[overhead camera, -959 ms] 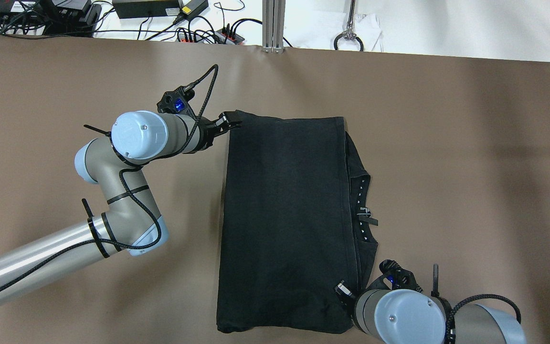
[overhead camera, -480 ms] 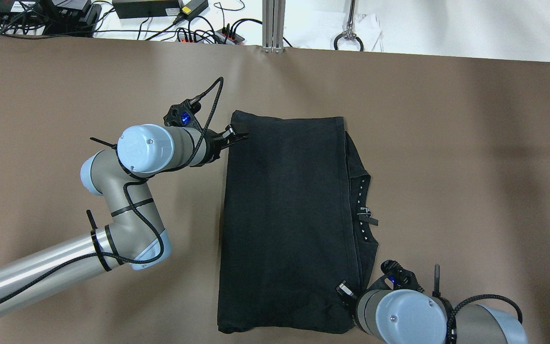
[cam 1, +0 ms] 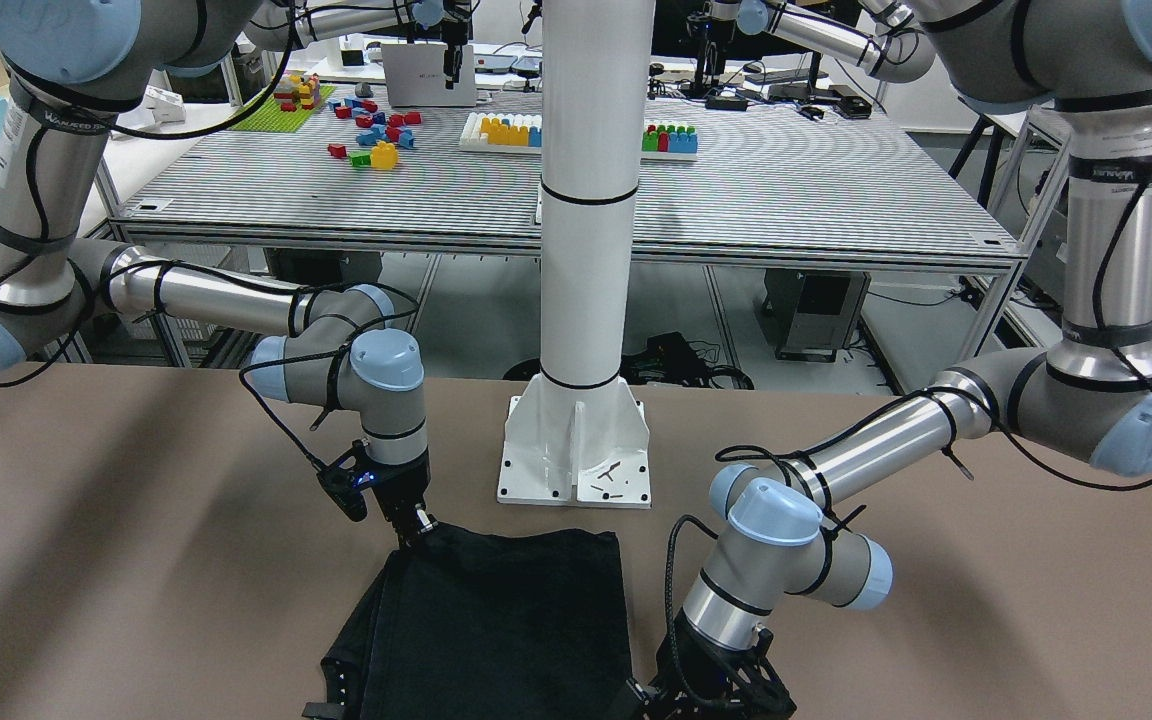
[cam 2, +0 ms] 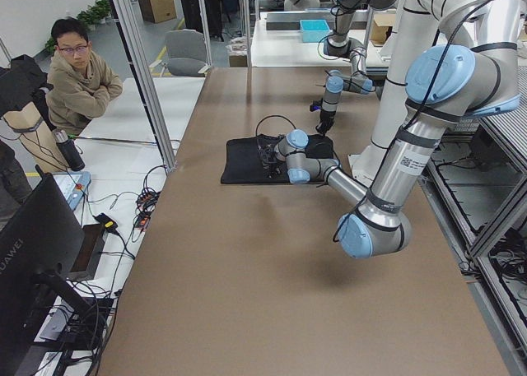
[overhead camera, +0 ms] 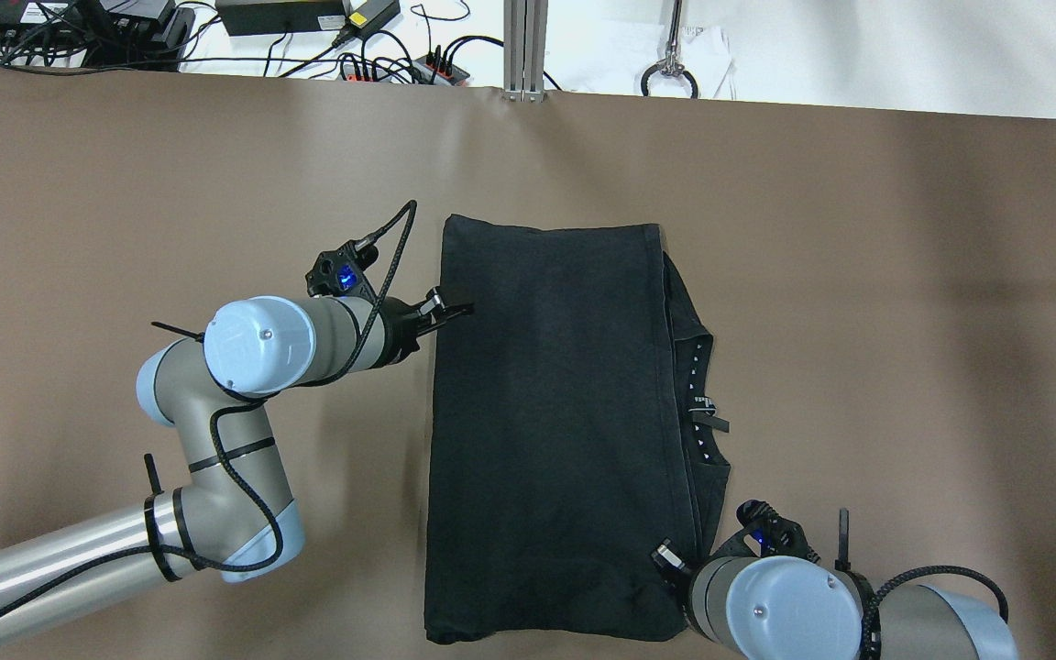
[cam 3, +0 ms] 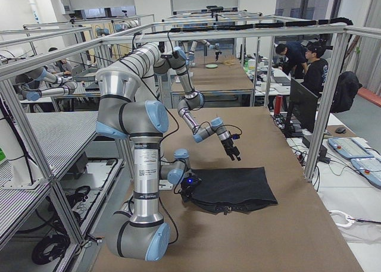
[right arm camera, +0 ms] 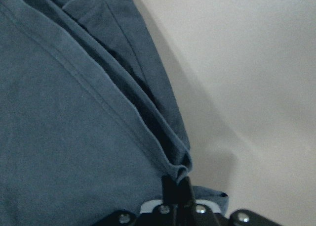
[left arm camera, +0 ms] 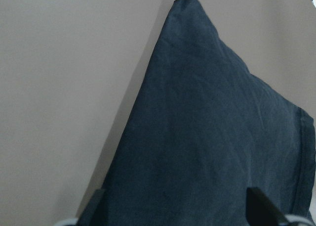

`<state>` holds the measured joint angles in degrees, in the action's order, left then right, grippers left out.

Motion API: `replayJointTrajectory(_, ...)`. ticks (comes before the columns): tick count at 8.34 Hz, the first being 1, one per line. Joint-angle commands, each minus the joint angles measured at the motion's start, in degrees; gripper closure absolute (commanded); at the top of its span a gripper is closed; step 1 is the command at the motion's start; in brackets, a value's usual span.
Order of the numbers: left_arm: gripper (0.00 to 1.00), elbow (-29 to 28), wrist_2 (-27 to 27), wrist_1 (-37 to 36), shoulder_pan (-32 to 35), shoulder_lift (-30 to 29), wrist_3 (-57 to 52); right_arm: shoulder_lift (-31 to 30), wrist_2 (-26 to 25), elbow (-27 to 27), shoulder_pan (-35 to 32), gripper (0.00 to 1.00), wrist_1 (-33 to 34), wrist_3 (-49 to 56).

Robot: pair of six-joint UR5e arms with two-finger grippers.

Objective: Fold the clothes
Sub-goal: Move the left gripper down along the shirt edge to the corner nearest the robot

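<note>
The black garment point(overhead camera: 551, 412) lies flat on the brown table point(overhead camera: 858, 275). The left gripper point(overhead camera: 451, 308) hovers over its edge, jaws spread wide, fabric stretching ahead. The right gripper point(right arm camera: 177, 185) is pinched tight on a folded corner, the cloth spreading ahead and to its left.

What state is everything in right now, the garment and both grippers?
garment: folded into a long rectangle, flat on the table, collar layers showing along one side.
left gripper: open, above the garment's edge, holding nothing.
right gripper: shut on a corner of the garment.
</note>
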<state>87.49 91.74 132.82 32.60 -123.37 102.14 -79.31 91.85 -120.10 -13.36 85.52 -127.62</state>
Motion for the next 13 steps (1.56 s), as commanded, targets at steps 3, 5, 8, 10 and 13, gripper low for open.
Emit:
replayJointTrajectory(3,0.00,16.69,-5.92,-10.35,-9.79,9.17,4.90,0.03,0.09,-0.39,-0.08,1.00,-0.09,0.00)
replayJointTrajectory(5,0.00,21.04,-9.81,-11.53,-16.57,13.14,8.32,-0.06,0.09,-0.39,-0.08,1.00,-0.09,0.00)
replayJointTrajectory(8,0.14,20.17,-15.25,-11.53,-25.98,14.12,11.41,-0.15,0.00,-0.04,-0.08,1.00,-0.09,0.35)
replayJointTrajectory(10,0.29,20.17,-15.45,-11.53,-28.19,14.21,14.66,-0.15,0.00,-0.22,-0.17,1.00,0.00,0.62)
replayJointTrajectory(13,0.40,19.56,-16.32,-11.53,-29.26,14.12,15.63,-0.76,0.00,-0.57,-0.17,1.00,0.00,0.88)
